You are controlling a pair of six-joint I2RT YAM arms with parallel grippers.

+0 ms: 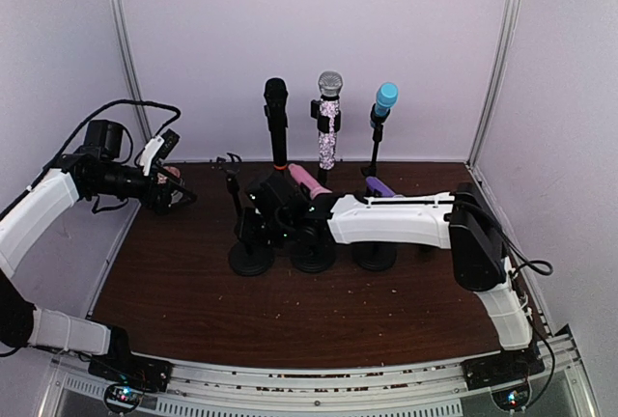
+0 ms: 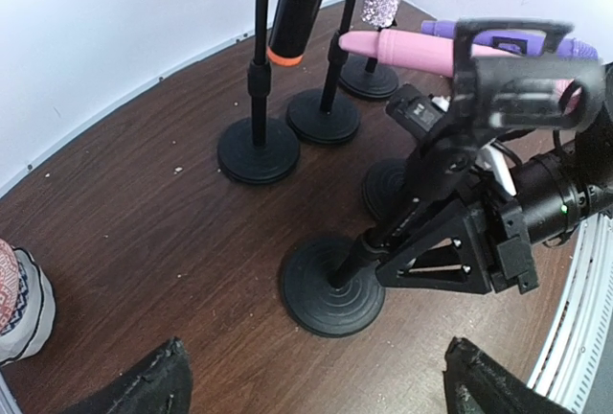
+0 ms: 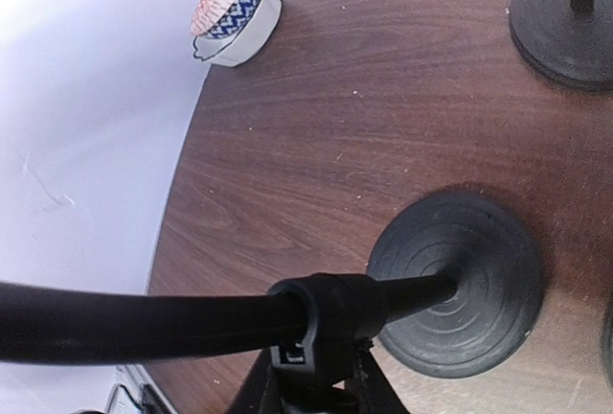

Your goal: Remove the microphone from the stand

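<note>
R fingers (image 2: 436, 265) are narrowed onto the pole of the near stand (image 2: 330, 289), low down, prob to pin it to the surface (image 2: 144, 203). L fingers (image 2: 144, 385) are wide & empty, off to that stand's left. Pink mic (image 2: 393, 47) lies tilted on the next stand to the right; the near stand's clip (image 2: 517, 79) is empty. I'd expect the mic stiff, light-ish, w/ a smooth tapered handle, prob slippery, and held by clip friction. I'd take it mid-handle, clear of the head, & pull along its axis.
</note>
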